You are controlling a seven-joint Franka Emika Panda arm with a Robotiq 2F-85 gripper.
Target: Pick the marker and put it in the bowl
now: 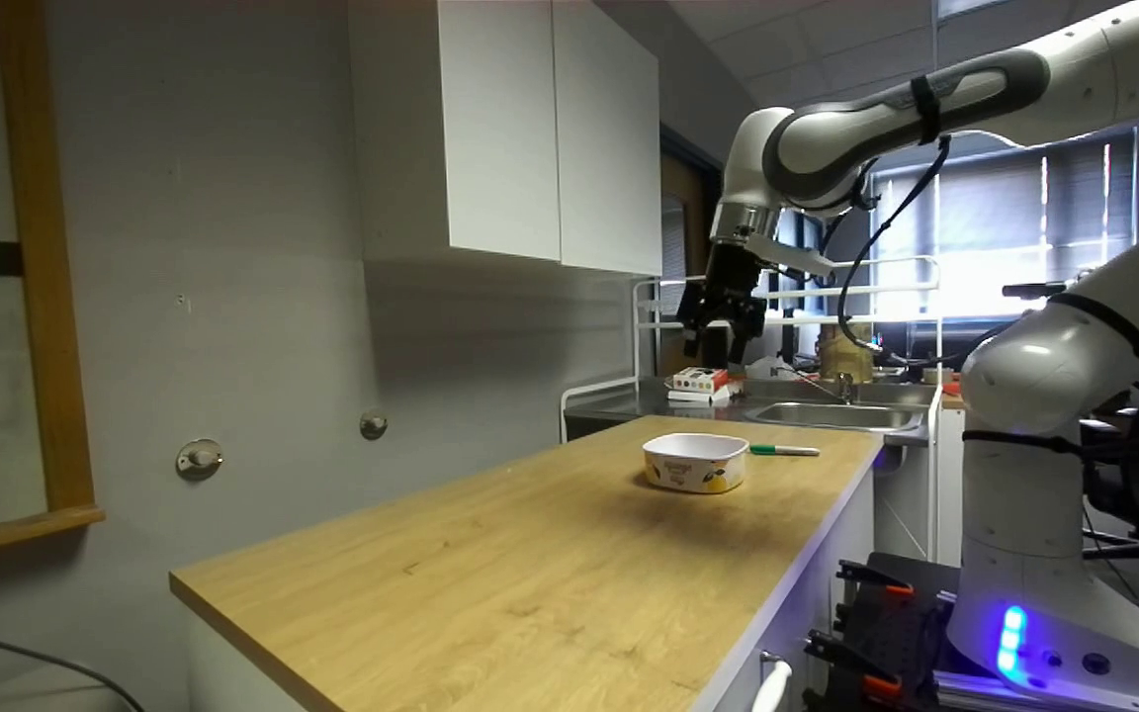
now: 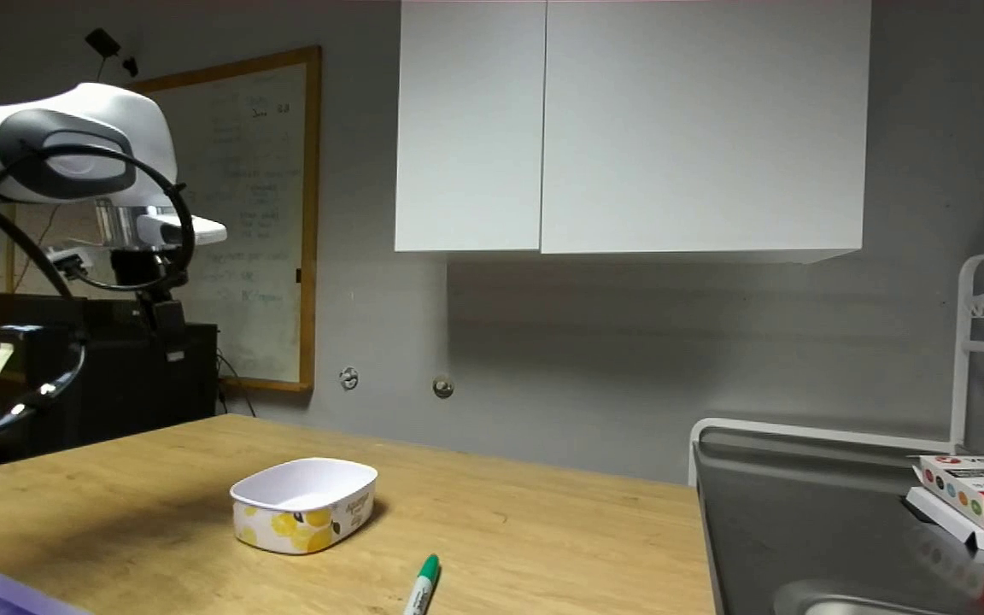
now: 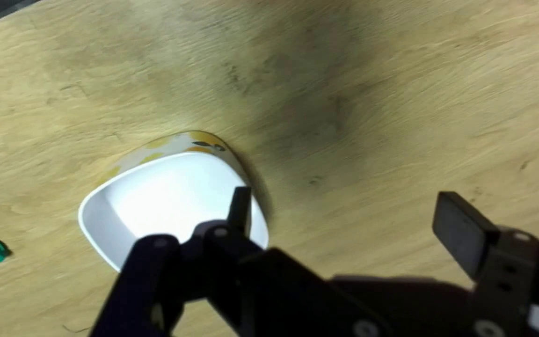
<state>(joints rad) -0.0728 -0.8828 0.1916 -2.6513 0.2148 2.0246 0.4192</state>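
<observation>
Marker [image 1: 787, 451] lies on counter [image 1: 530, 574] near bowl [image 1: 695, 465]; gripper [image 3: 349, 217] hangs above, jaws wide and empty, approach judged the current step, next move likely requiring a shift over the marker, then descent.

- The worktop [image 1: 490, 583] is showing a light wood-grain finish with scattered dark marks, and a pale edge is running along one long side.
- A shallow bowl [image 2: 304, 523] is standing upright on it, its rounded-corner rim facing up, its interior showing white and its outer wall bearing a yellow lemon print.
- A marker [image 1: 784, 451] with a green cap is lying flat near the bowl, apart from it; the barrel is pointing towards the pale edge.
- In the wrist view, a soft shadow [image 3: 316, 93] is falling across the grain beside the bowl.
</observation>
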